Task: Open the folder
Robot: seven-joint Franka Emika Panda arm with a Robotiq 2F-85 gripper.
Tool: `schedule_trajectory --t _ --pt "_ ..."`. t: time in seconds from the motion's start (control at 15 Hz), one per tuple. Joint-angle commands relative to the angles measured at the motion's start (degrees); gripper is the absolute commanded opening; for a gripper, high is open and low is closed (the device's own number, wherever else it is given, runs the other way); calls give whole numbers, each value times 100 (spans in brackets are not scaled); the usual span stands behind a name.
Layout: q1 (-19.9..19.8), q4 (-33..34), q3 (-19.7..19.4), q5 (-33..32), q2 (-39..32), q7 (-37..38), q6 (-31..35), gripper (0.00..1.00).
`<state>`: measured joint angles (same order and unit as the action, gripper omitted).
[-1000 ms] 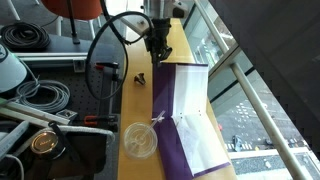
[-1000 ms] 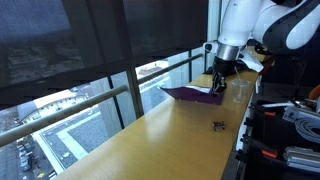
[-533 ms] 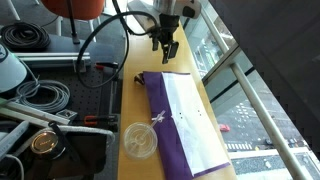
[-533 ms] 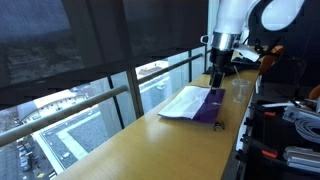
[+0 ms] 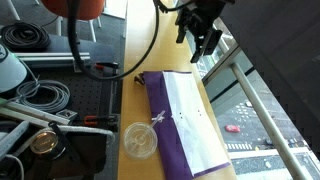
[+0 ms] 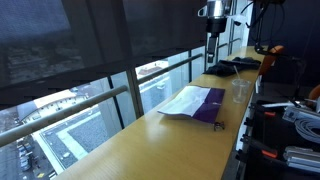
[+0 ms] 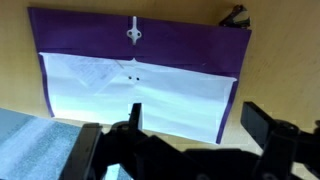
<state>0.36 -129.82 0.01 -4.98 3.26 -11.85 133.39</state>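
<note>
The purple folder point(image 5: 178, 120) lies flat and open on the wooden table point(image 5: 135, 40), with white paper sheets showing on its inner side. In both exterior views it is spread out point(image 6: 195, 103). The wrist view looks straight down on the folder point(image 7: 140, 70), where a small white clasp point(image 7: 133, 33) sits on the purple strip. My gripper point(image 5: 203, 38) hangs high above the folder's far end, open and empty. From the wrist, the gripper point(image 7: 200, 125) shows two dark fingers point(image 7: 265, 125) wide apart over the paper's edge.
A clear plastic cup point(image 5: 140, 141) stands at the folder's near corner, also seen as the cup point(image 6: 238, 90). A small black clip point(image 5: 140, 77) lies by the far corner. Cables and a perforated bench point(image 5: 40, 95) sit beside the table. A glass railing point(image 5: 250, 80) runs along the opposite side.
The gripper let go of the folder's cover and opened wide. The cover dropped flat, leaving the folder open. The arm then rose up and away from it.
</note>
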Motion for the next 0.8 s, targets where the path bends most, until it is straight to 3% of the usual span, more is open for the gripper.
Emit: schedule_trajectory --t 0.0,0.33,0.73 --pt "-219 728 -232 14 -226 -316 -773 100" --pt "-469 1241 -462 82 -515 -861 -1363 100" --pt "-507 1112 -454 3 -533 -838 -1208 100"
